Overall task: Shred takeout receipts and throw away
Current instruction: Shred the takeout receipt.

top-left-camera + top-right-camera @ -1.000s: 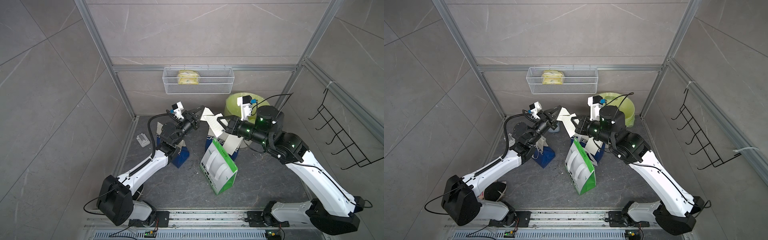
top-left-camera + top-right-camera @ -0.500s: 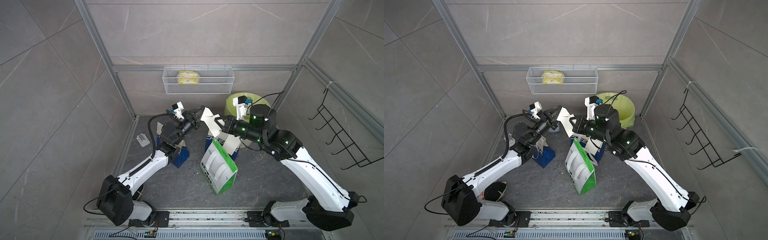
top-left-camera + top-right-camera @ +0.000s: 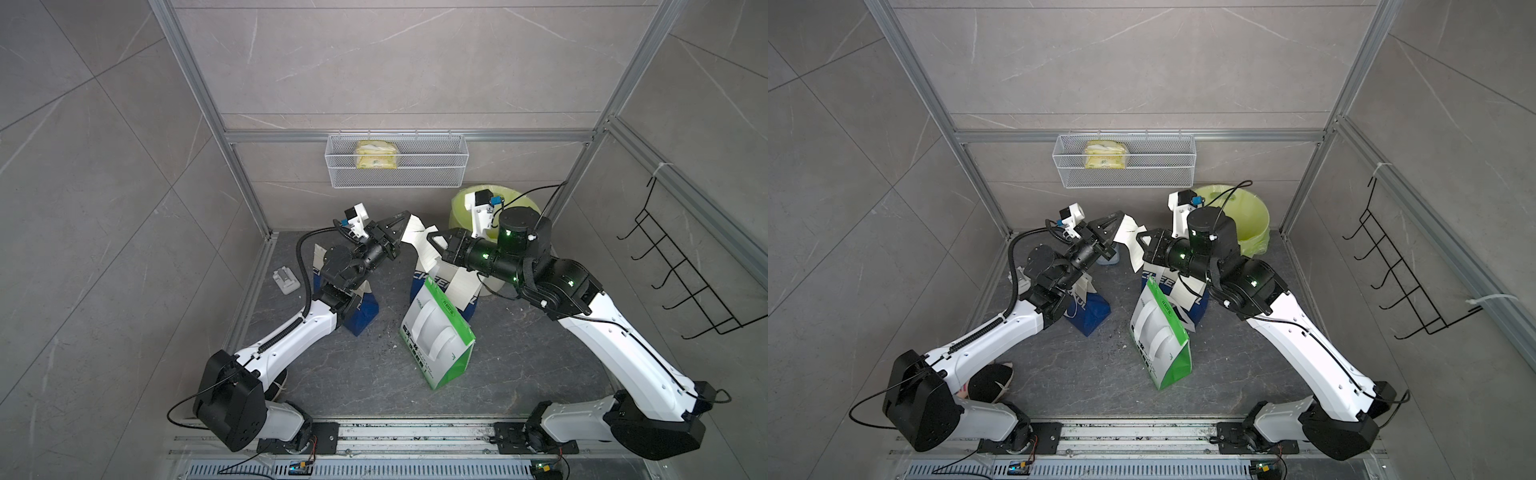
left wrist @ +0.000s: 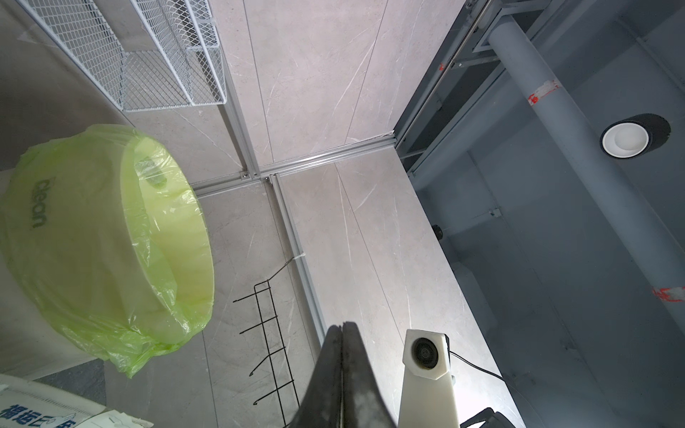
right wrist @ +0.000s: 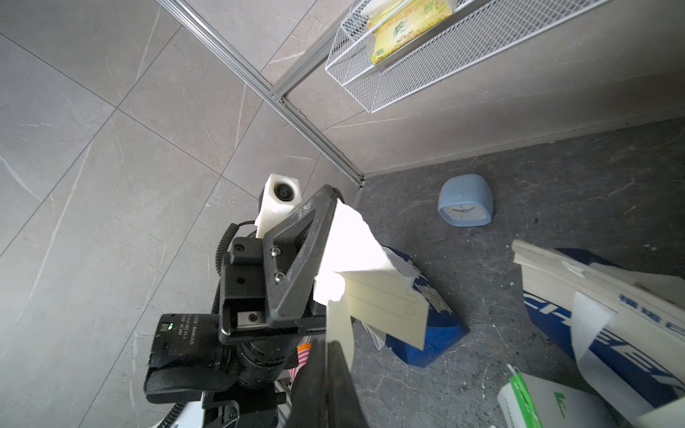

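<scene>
Receipt [image 3: 420,247] of thin white paper, held in mid-air over blue-and-white paper bag [image 3: 417,277]; left fingers [image 3: 390,226] were pressed together pinching its upper end, right fingers [image 3: 442,241] pinching its lower part.

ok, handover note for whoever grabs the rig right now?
Left claw: shut on the receipt. Right claw: shut on the same receipt's other end.
Receipt hangs in the air between them, above the blue-and-white bags, beyond the green-and-white bag.
Bin stands behind the right arm; no scraps show in the part visible.
Done: one receipt picked up, both claws on it. Whether it is torn through, cannot tell.
Left: finish shredding, drop the pieces in the bin, then any other receipts.
</scene>
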`<control>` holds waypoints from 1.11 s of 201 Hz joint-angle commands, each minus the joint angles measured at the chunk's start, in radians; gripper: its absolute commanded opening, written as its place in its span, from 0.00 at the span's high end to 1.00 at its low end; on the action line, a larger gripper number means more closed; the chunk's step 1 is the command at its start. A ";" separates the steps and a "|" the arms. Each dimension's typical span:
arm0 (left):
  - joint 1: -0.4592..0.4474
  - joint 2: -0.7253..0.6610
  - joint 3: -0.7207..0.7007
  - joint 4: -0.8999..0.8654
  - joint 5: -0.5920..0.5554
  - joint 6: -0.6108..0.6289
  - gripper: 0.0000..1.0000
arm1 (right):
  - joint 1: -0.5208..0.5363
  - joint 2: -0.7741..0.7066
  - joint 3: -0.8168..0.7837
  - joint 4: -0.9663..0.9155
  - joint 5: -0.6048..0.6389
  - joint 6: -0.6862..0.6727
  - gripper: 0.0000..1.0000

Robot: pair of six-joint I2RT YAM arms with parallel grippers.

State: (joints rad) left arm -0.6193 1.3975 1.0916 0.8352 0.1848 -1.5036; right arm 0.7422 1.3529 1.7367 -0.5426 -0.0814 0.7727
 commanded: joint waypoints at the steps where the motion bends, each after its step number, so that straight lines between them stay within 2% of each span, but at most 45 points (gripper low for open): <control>1: -0.004 0.005 0.011 0.059 0.006 0.002 0.93 | 0.003 -0.009 0.012 0.044 -0.023 0.038 1.00; 81: -0.004 0.011 0.010 0.061 0.005 0.010 0.93 | 0.002 0.002 0.086 -0.079 -0.041 0.092 1.00; 118: -0.004 0.009 0.011 0.062 0.006 0.012 0.94 | 0.002 0.037 0.157 -0.190 -0.013 0.119 1.00; 169: -0.004 0.000 0.007 0.059 0.006 0.020 0.94 | 0.001 0.045 0.160 -0.196 -0.008 0.129 1.00; 223: -0.004 0.002 0.010 0.059 0.006 0.024 0.94 | 0.002 0.058 0.193 -0.265 0.050 0.108 1.00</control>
State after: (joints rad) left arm -0.6197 1.4017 1.0916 0.8356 0.1848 -1.4998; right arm 0.7422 1.4021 1.8896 -0.7612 -0.0769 0.8906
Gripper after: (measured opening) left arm 0.064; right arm 0.040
